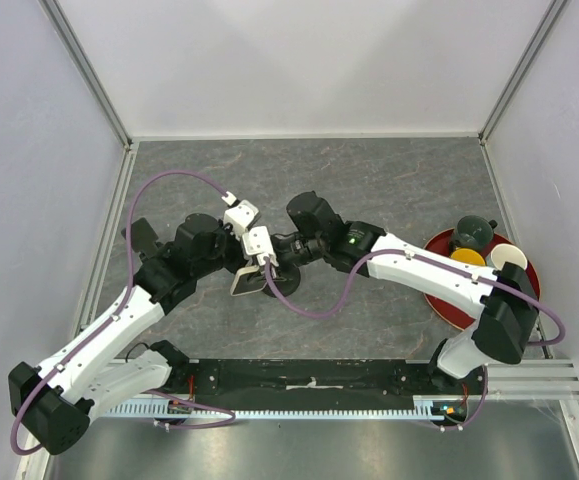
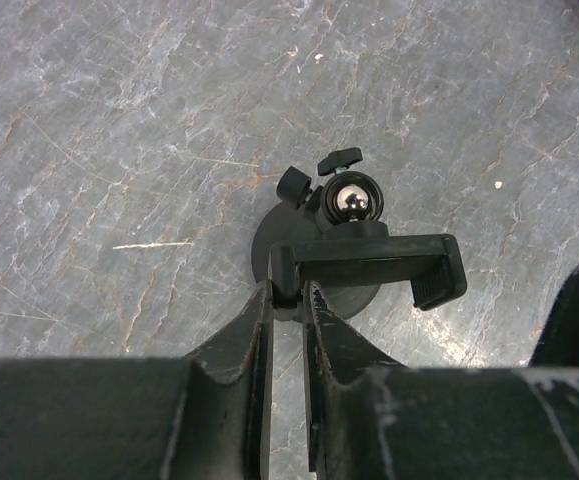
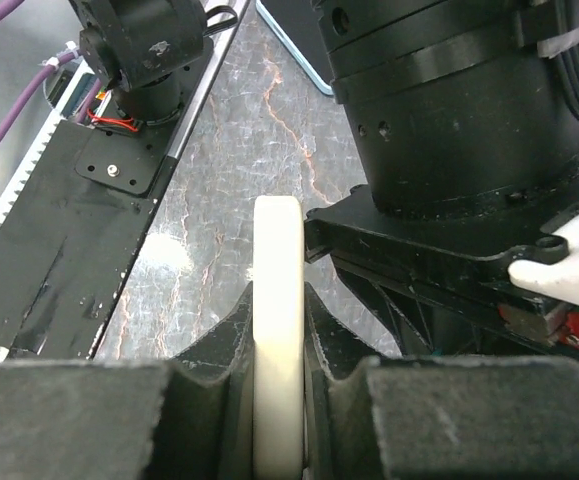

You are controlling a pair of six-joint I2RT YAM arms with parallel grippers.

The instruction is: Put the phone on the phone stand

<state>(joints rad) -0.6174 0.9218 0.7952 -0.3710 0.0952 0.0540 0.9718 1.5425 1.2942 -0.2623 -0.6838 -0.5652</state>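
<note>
Right pincer [image 3: 279,300]: clenched on phone [image 3: 277,240]. Left pincer [image 2: 287,295]: grasping phone stand [image 2: 354,262], centre of desk [image 1: 389,180]. We should seat phone squarely between clamp ends [image 2: 439,280].

The counter [image 1: 399,190] is a grey stone-like surface with thin pale and rust-coloured veins running across it. Three plain pale walls close it in: the back wall [image 1: 309,60], the left wall [image 1: 29,180] and the right wall [image 1: 569,150]. Slim aluminium posts [image 1: 87,70] stand where the walls meet. A metal rail [image 1: 104,240] runs along the left side of the counter. At the near edge lies a black plate [image 1: 309,378], and just beside it a white slotted strip [image 1: 319,412]. Light from above makes a soft bright patch [image 3: 164,250] on the stone.
</note>
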